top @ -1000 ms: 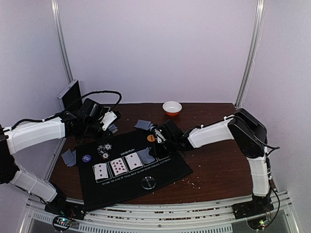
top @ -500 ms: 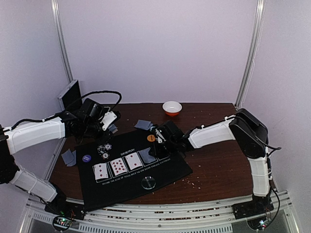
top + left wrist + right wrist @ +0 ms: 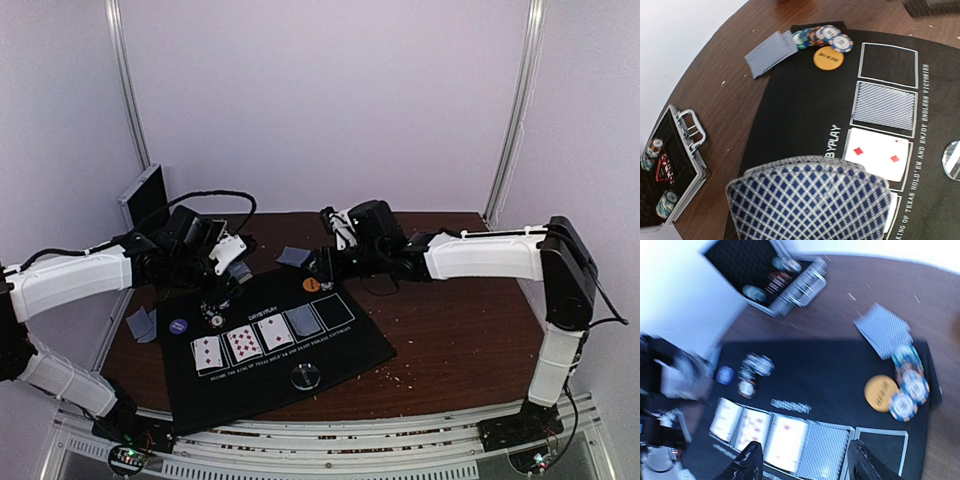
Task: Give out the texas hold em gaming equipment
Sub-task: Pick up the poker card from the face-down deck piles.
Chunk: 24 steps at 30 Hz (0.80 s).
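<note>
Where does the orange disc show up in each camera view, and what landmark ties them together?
Top external: orange disc at the mat's far edge, near picture centre.
Left wrist: upper centre, just below the chip stacks.
Right wrist: right of centre, left of the chip stacks.
Shared landmark: the face-down card in a box on the mat.

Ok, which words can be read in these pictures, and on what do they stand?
"BYPLAY": black mat, word's start hidden by playing cards.
"KING OF TEXAS HOLD 'EM AND ENJOY ENDLESS VICTORIES": same mat, along its edge.
Orange disc, striped chips: print too small to read.
</note>
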### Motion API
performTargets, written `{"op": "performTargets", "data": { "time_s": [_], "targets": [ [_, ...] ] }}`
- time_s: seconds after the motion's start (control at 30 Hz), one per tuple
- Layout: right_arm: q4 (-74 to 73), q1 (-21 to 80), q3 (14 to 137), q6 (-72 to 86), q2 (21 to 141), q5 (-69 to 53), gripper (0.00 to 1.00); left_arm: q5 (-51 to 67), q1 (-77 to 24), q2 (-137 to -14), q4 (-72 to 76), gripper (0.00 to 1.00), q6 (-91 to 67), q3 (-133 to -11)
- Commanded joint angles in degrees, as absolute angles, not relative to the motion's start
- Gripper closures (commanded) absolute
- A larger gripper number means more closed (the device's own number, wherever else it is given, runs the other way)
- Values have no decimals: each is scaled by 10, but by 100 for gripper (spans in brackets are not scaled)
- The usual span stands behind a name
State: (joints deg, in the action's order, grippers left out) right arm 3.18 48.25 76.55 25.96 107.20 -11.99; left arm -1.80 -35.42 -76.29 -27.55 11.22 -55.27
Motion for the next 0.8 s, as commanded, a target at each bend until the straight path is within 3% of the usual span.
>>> {"op": "performTargets", "data": {
  "time_s": [0.0, 0.47, 0.77],
  "targets": [
    [130, 466, 779, 270, 1059, -281, 40, 49, -396, -724, -239, 52, 149, -530],
    [386, 484, 839, 497, 1180, -483, 37, 47, -427, -707, -228, 53, 171, -515],
    [367, 499, 840, 493, 1203, -477, 35, 30, -426, -720, -229, 55, 167, -522]
  ]
}}
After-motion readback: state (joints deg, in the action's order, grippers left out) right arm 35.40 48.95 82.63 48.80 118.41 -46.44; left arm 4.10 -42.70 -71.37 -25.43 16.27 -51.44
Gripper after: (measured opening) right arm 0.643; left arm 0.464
